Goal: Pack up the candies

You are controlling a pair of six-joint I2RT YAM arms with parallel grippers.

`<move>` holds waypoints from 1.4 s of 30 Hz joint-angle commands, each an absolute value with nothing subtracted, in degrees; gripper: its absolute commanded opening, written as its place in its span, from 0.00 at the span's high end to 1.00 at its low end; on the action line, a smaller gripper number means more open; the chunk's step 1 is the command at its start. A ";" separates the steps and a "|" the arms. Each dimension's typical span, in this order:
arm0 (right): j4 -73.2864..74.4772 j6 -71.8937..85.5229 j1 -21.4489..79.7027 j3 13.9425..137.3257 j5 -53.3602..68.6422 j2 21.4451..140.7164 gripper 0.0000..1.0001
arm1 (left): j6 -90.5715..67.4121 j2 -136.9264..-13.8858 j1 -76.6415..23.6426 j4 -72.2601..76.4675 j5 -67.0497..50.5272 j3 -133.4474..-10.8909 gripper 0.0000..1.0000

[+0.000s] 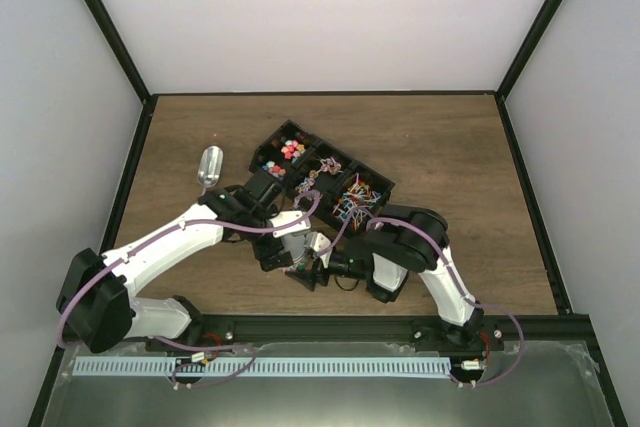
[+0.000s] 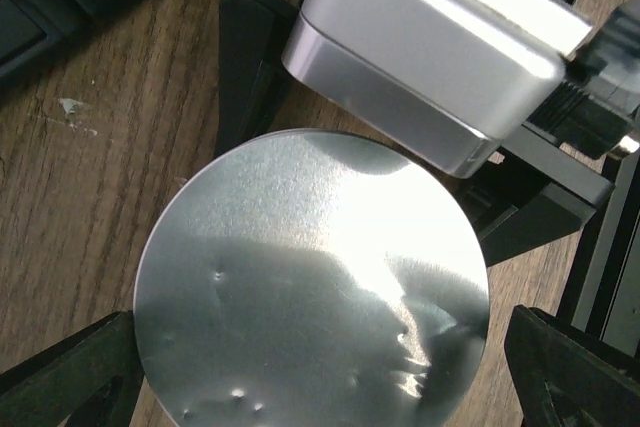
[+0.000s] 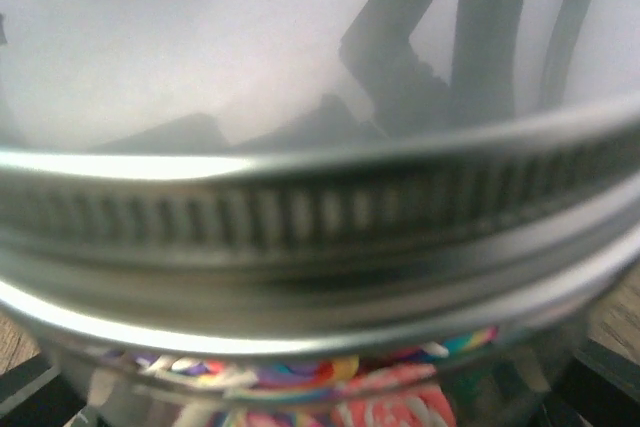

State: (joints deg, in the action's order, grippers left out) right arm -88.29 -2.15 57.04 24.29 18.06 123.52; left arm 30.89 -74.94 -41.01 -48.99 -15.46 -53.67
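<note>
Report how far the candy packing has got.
Done: candies sit in the jar and its metal lid is on. In hand: the left pincer hangs open over the lid; the right pincer flanks the jar, grip unclear. Left: loose candies lie in the tray.

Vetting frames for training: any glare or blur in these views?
Left wrist: strong glare washes out part of the metal lid, while the table grain is sharp. Right wrist: the lid rim is too close and blurred, and the candies below are smeared. Top external: even light, sharp, tray readable.
</note>
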 commanded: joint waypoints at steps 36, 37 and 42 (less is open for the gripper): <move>-107.64 -3.56 57.52 25.49 21.20 123.31 0.17 | 59.55 -83.65 -39.27 -59.50 -16.59 -64.01 0.00; -107.63 -3.54 57.49 25.44 20.91 123.31 0.17 | 56.48 -83.16 -39.13 -59.72 -17.28 -64.09 0.00; -107.58 -3.34 57.46 24.98 19.45 123.31 0.17 | 42.91 -77.55 -39.11 -55.87 -20.46 -60.46 0.00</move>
State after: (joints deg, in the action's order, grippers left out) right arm -88.27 -2.72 57.12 24.62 20.21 123.37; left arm 52.95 -82.46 -39.38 -58.94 -16.62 -62.11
